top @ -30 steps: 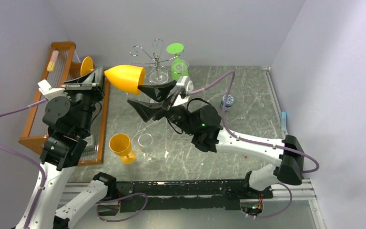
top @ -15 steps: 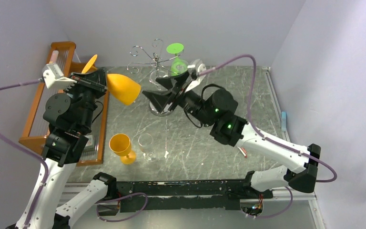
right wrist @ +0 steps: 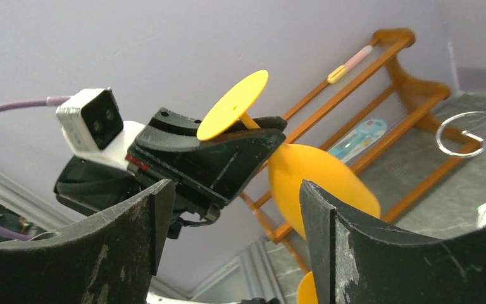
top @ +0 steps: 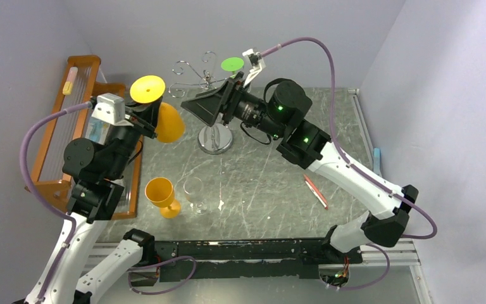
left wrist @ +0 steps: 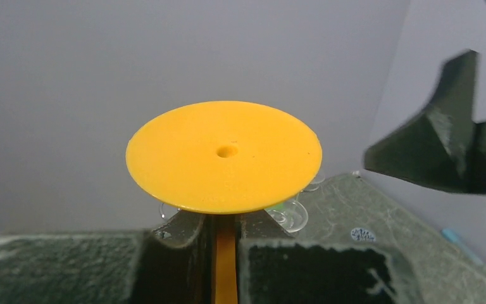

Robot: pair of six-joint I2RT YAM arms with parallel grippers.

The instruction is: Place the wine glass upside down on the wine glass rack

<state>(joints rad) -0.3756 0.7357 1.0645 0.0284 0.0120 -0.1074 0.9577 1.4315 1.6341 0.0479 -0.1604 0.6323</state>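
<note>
I am holding the yellow wine glass (top: 171,123) in the air just left of the wine glass rack (top: 216,140), foot up, bowl hanging down and tilted. My left pincer (left wrist: 226,231) is pinching its stem. My right pincer (right wrist: 234,209) is standing spread and empty by the rack's top. The turning-over is looking done; hooking the foot onto a wire arm is remaining.

I am counting two yellow glasses: this one and a yellow goblet (top: 161,192) on the table. One clear glass (top: 193,188) is standing beside the goblet, and one green glass (top: 232,64) is hanging on the rack. There is one chrome rack and one wooden rack (top: 44,171).

Bright, even light, soft shadows — glare on wine glass rack (top: 216,140) base; wrist fg blurry.
</note>
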